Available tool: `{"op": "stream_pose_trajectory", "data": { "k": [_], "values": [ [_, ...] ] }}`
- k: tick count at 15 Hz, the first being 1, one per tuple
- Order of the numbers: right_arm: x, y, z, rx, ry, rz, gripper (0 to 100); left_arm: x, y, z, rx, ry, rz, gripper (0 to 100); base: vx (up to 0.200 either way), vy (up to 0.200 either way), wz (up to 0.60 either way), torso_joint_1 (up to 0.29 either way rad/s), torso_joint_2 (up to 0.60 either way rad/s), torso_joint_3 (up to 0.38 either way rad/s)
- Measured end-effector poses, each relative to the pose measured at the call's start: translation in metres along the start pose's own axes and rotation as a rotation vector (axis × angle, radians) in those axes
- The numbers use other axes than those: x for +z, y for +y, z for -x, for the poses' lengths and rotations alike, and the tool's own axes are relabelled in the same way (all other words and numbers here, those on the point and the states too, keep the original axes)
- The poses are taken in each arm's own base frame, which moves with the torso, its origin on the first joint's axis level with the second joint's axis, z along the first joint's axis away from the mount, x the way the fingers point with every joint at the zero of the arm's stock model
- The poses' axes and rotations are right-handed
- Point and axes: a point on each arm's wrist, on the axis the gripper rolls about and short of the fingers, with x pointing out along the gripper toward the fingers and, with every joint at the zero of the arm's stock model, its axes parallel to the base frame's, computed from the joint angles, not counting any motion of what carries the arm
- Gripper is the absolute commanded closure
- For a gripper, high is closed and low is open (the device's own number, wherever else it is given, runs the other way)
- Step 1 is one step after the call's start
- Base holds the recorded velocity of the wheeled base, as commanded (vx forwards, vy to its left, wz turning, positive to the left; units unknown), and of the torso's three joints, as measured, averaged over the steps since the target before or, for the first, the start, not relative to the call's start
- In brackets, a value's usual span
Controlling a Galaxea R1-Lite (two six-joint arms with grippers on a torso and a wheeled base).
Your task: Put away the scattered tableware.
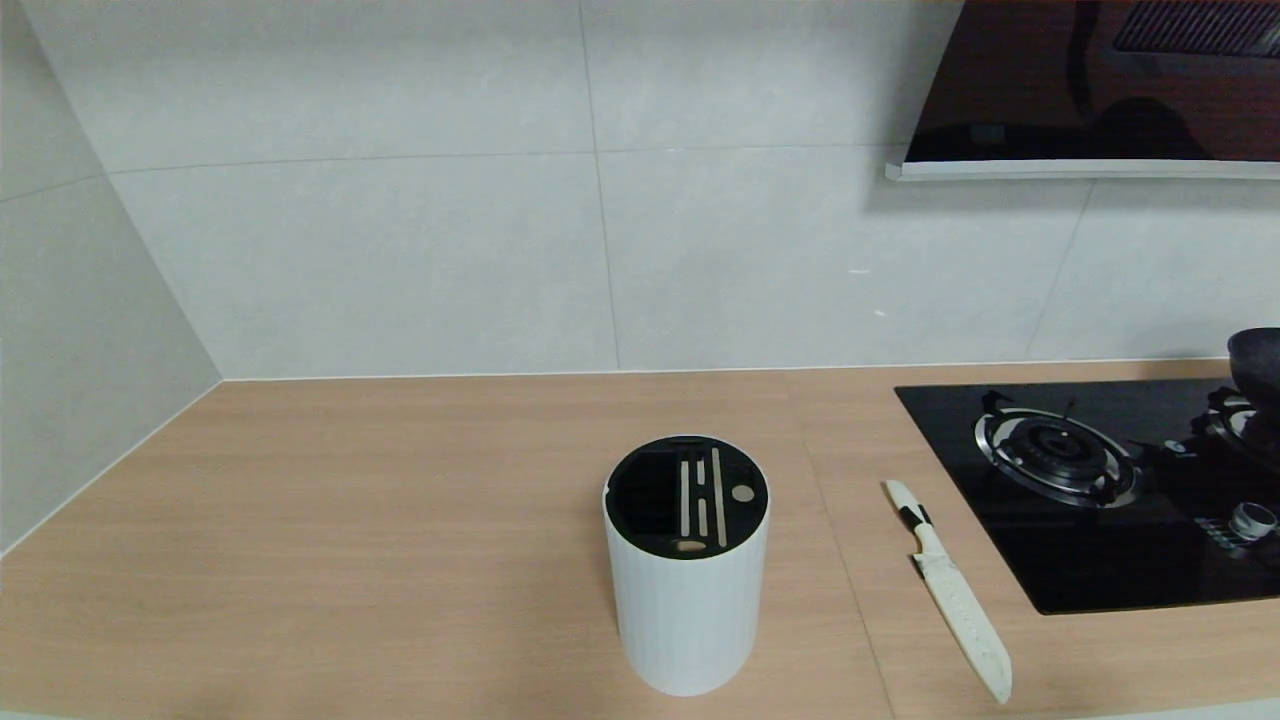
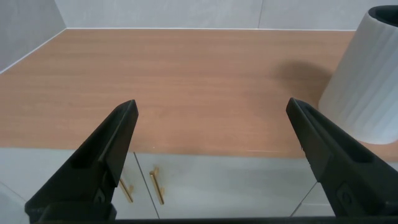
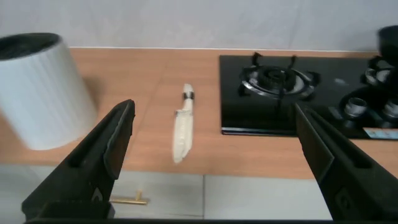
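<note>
Status: nothing picked up yet; knife (image 1: pixel 950 590) lies flat on the countertop (image 1: pixel 400 520), between the knife holder (image 1: pixel 686 590) and the gas hob (image 1: pixel 1100 500), touching neither; handle points toward the wall, blade tip toward the front edge

Holder stands upright, white cylinder with a black slotted top, slots facing up; so the blade has to go in vertical, tip down

Left gripper (image 2: pixel 211 109): fingers spread wide, nothing held; it sits off the counter's front edge above the cabinet doors, facing bare counter with the holder off to one side; reads as a parked pose, or on standby to brace the holder

Right gripper (image 3: pixel 214 109): also wide open and empty, also off the front edge; the knife sits between its fingers in the right wrist view, so I'd guess this arm is the one lined up for the pick

Next-move call: go for the handle, not the blade; the blade is thin and flat on the wood, with little to pinch; the handle is thicker and gives a better hold for the rotate to vertical

Risks: the handle is at the far end, so it's a longer reach over the blade; the holder looks light and isn't fixed, so a mis-aligned insert could push or tip it; slots are narrow, blade must line up with them
</note>
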Motion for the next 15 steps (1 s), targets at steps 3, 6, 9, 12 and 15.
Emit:
{"op": "stream_pose_trajectory", "data": {
  "k": [3, 6, 9, 12, 15],
  "values": [
    [0.016, -0.001, -0.018, 0.076, 0.121, -0.010, 0, 0.000, 0.000, 0.000, 0.000, 0.000, 0.000, 0, 0.000, 0.000, 0.00, 0.000, 0.00, 0.000],
    [0.032, 0.000, -0.048, 0.137, 0.277, -0.014, 0, 0.000, 0.000, 0.000, 0.000, 0.000, 0.000, 0, 0.000, 0.000, 0.00, 0.000, 0.00, 0.000],
    [0.047, 0.004, -0.086, 0.188, 0.405, -0.009, 0, 0.000, 0.000, 0.000, 0.000, 0.000, 0.000, 0, 0.000, 0.000, 0.00, 0.000, 0.00, 0.000],
    [0.050, 0.012, -0.131, 0.225, 0.493, -0.001, 0, 0.000, 0.000, 0.000, 0.000, 0.001, 0.000, 0, 0.000, 0.000, 0.00, 0.000, 0.00, 0.000],
    [0.042, 0.020, -0.177, 0.227, 0.530, 0.008, 0, 0.000, 0.000, 0.000, 0.000, 0.000, 0.000, 0, 0.000, 0.000, 0.00, 0.000, 0.00, 0.000]
  ]
}}
